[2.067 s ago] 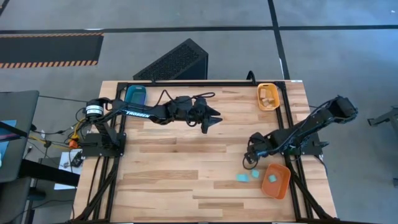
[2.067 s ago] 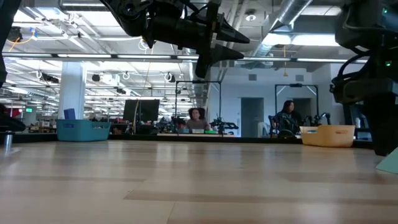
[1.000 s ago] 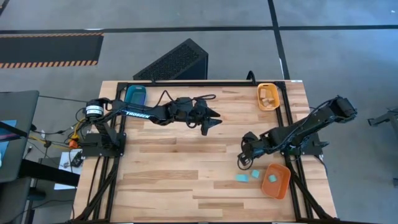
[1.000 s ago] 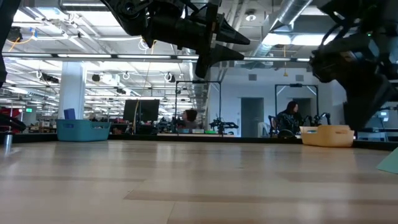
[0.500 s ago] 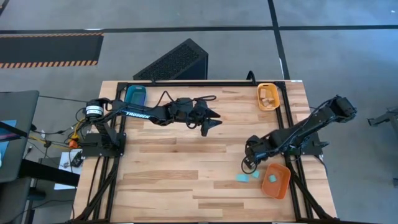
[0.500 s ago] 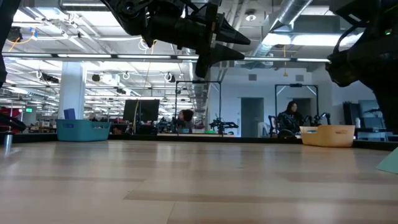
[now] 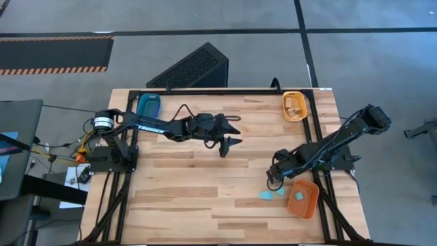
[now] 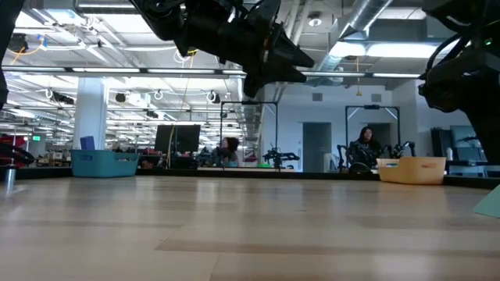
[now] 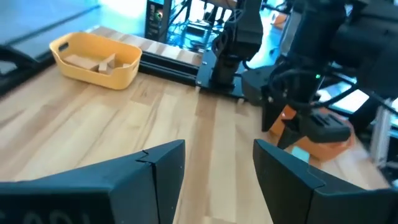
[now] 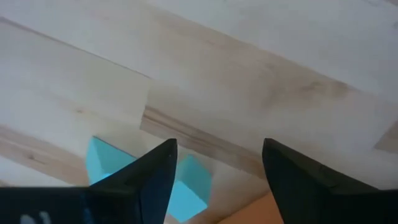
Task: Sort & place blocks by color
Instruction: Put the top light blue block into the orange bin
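Tan pieces (image 9: pixel 87 60) inside yellow tray (image 9: pixel 96 59), left-wrist and high views.

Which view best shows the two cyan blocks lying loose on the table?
The right wrist view: both cyan blocks show up close, one of them between the right gripper's open fingers. The high view shows them as small specks beside the orange tray. The left wrist view glimpses one; the low view shows none clearly.
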Controlling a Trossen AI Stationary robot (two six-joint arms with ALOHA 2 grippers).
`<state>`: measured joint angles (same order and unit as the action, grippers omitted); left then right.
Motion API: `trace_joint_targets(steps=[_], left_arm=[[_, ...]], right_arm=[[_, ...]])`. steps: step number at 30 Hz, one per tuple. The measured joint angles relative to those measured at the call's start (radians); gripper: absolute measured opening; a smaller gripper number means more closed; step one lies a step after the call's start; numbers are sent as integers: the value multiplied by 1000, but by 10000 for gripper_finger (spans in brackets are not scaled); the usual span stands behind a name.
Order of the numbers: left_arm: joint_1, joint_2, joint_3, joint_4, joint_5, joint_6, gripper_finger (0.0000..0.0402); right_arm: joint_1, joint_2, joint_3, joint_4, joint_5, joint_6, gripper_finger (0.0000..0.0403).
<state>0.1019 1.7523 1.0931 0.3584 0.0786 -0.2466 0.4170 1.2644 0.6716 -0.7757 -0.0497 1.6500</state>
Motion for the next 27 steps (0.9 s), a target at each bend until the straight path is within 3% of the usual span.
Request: trace_joint_targets(steps=[8, 18, 22, 27], left_arm=[[-64, 0, 0, -3, -109, 108, 174], [-105, 0, 0, -10, -211, 217, 174], [-112, 0, 0, -10, -222, 216, 174], [-112, 0, 0, -10, -222, 215, 174]], right_arm=[[15, 0, -62, 55, 1, 54, 260], [-16, 0, -129, 239, -20, -43, 260], [-49, 0, -129, 252, -67, -56, 260], [-40, 0, -118, 257, -182, -194, 260]])
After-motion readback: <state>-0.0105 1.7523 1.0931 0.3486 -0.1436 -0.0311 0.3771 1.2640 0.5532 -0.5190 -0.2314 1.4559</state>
